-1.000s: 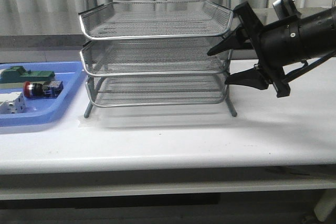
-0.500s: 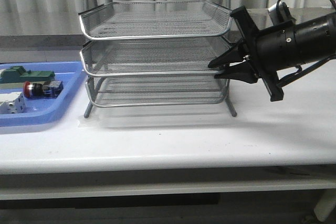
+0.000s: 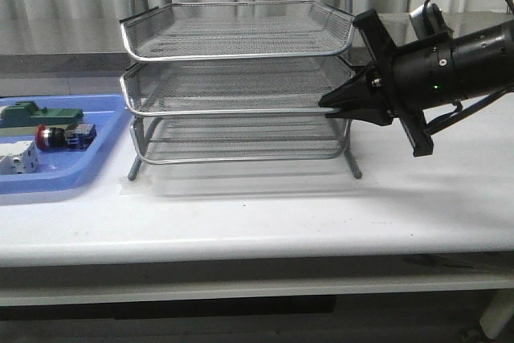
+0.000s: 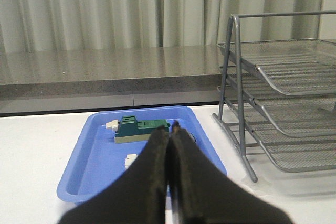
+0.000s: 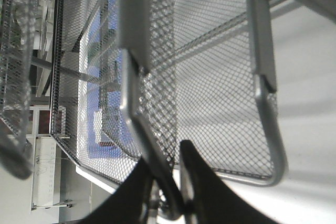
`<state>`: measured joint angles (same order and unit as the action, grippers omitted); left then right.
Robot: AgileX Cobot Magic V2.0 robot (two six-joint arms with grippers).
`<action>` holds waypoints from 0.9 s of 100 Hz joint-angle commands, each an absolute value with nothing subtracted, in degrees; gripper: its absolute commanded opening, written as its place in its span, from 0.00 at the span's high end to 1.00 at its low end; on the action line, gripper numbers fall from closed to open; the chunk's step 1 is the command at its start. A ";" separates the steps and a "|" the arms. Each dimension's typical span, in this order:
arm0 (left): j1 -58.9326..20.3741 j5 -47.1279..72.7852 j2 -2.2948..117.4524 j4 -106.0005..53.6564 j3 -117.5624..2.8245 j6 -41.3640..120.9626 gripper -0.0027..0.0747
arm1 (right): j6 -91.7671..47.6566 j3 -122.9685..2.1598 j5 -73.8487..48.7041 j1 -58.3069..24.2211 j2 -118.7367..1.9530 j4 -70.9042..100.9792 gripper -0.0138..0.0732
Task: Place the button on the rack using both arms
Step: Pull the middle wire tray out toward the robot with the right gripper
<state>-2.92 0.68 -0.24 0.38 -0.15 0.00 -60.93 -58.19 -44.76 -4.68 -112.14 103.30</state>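
We see a blue plastic tray [image 3: 72, 168] lying at the left end of the white table [image 3: 265, 214], and in it a green block [image 3: 36, 114] toward the back and a white block [image 3: 18, 158] toward the front. Behind the table runs a grey counter ledge [image 4: 105, 69], and pale pleated curtains [image 4: 105, 11] hang beyond it.
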 commanded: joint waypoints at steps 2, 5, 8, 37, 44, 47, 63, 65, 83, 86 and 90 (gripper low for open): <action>-2.85 -3.64 -2.07 0.00 3.02 -0.50 0.99 | -60.86 -57.48 -48.80 -4.71 -108.86 106.18 0.74; -2.85 -3.64 -2.07 0.00 3.02 -0.50 0.99 | -60.86 -56.58 -48.80 -4.71 -108.71 106.02 0.74; -2.85 -3.64 -2.07 0.00 3.02 -0.50 0.99 | -60.92 -55.81 -48.80 -4.71 -108.39 105.92 0.74; -2.85 -3.64 -2.07 0.00 3.02 -0.50 0.99 | -62.54 -48.17 -48.08 -4.71 -103.25 102.70 0.74; -2.85 -3.64 -2.07 0.00 3.02 -0.50 0.99 | -62.54 -46.48 -48.08 -4.71 -101.72 102.07 0.74; -2.85 -3.64 -2.07 0.00 3.02 -0.50 0.99 | -62.54 -45.61 -48.01 -4.71 -101.07 101.94 0.74; -2.85 -3.64 -2.07 0.00 3.02 -0.50 0.99 | -62.59 -41.99 -48.01 -4.71 -97.75 101.20 0.74; -2.85 -3.64 -2.07 0.00 3.02 -0.50 0.99 | -62.59 -41.68 -48.07 -4.71 -97.38 101.20 0.74; -2.85 -3.64 -2.07 0.00 3.02 -0.50 0.99 | -62.59 -38.34 -47.93 -4.71 -95.08 100.90 0.74; -2.85 -3.64 -2.07 0.00 3.02 -0.50 0.99 | -62.59 -38.01 -48.08 -4.71 -94.93 100.90 0.74; -2.85 -3.64 -2.07 0.00 3.02 -0.50 0.99 | -62.59 -37.65 -48.08 -4.71 -94.69 100.86 0.74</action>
